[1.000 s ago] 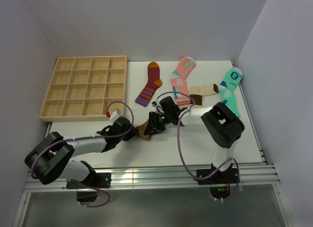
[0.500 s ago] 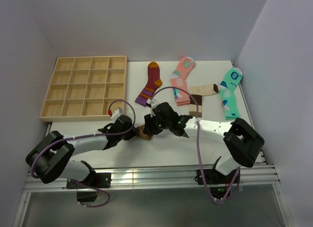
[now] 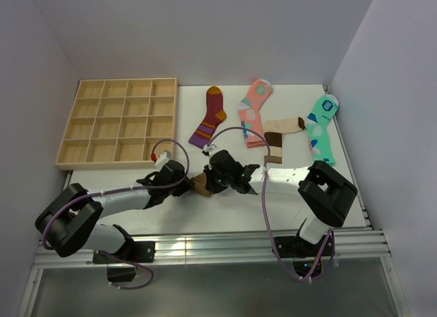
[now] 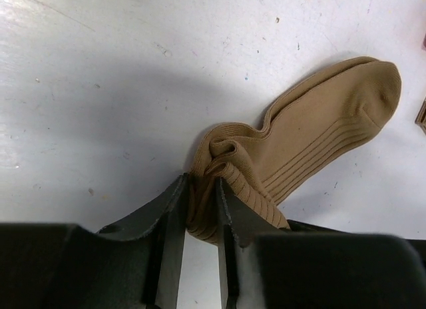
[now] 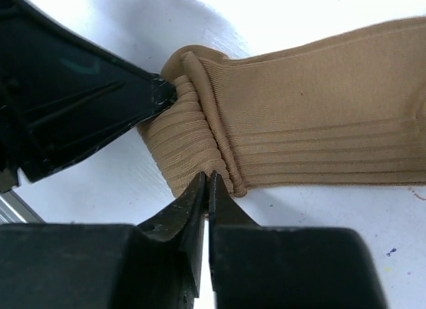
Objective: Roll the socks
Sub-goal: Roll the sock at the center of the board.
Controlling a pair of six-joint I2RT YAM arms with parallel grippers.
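Note:
The plain brown sock (image 4: 319,132) lies on the white table with its cuff end bunched into a fold. My left gripper (image 4: 200,206) is shut on that fold (image 3: 201,186), with ribbed cloth squeezed between its fingers (image 4: 229,212). From the other side my right gripper (image 5: 208,184) has its tips pressed together on the near edge of the rolled cuff (image 5: 200,129). Both grippers, left (image 3: 186,185) and right (image 3: 212,181), meet at the sock near the table's front. The beige sock (image 3: 281,128) with its dark toe and band lies apart at the back right.
A wooden tray of compartments (image 3: 80,129) stands at the back left. A maroon striped sock (image 3: 209,117), a pink patterned sock (image 3: 254,111) and a mint-green sock (image 3: 321,126) lie along the back. The left gripper's black finger (image 5: 73,102) fills the upper left of the right wrist view.
My right arm has turned its gripper almost in place at the brown sock, and its jaws have closed at the cuff's edge. The left gripper keeps its hold in the same place.

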